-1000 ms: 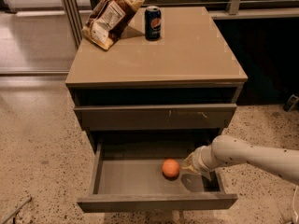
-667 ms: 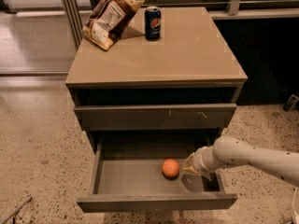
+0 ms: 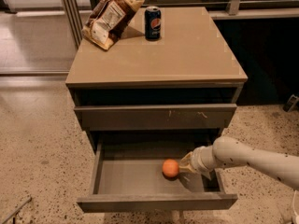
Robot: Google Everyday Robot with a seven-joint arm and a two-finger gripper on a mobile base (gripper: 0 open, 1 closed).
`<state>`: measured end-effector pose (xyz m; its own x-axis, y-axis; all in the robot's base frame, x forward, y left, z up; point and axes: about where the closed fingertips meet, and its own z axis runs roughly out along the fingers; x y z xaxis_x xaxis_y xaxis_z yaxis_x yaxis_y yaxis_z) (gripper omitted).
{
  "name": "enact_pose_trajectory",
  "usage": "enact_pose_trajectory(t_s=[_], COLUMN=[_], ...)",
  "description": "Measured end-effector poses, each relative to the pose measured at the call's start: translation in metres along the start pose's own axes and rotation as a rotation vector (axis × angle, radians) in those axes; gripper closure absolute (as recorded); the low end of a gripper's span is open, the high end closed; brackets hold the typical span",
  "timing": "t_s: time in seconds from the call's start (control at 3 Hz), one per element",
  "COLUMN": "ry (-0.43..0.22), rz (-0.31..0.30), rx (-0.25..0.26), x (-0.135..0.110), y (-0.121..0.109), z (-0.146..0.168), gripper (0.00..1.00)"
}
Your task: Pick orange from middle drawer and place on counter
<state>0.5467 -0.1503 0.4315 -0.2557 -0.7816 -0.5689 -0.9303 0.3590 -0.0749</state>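
Observation:
The orange (image 3: pixel 170 168) lies on the flat grey floor of the open middle drawer (image 3: pixel 154 202), right of its centre. My gripper (image 3: pixel 184 165) reaches into the drawer from the right, low over the drawer floor. Its tip is right against the orange's right side. The white arm (image 3: pixel 247 157) comes in from the lower right over the drawer's right wall. The tan counter (image 3: pixel 187 55) is the top of the cabinet, above the drawers.
A blue soda can (image 3: pixel 153 23) and a brown chip bag (image 3: pixel 111 15) stand at the back left of the counter. A shut drawer front with pale scratch marks (image 3: pixel 187 114) sits above the open drawer. Speckled floor (image 3: pixel 37 153) surrounds the cabinet.
My gripper has moved a little to the left inside the drawer, closing the gap to the orange. The orange has stayed in place.

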Motion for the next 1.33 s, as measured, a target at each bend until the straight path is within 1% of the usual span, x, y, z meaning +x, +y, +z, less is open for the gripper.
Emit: enact_pose_trajectory(t_s=[0.33,1.0,1.33], ry=[-0.022,-0.062,-0.102], rz=[0.003,0.007,-0.010], rx=[-0.002,-0.005,0.008], x=[-0.002,-0.002,0.001], y=[-0.004,-0.010,-0.013], z=[0.003,0.017,0.032], gripper=[0.23,0.22,0.20])
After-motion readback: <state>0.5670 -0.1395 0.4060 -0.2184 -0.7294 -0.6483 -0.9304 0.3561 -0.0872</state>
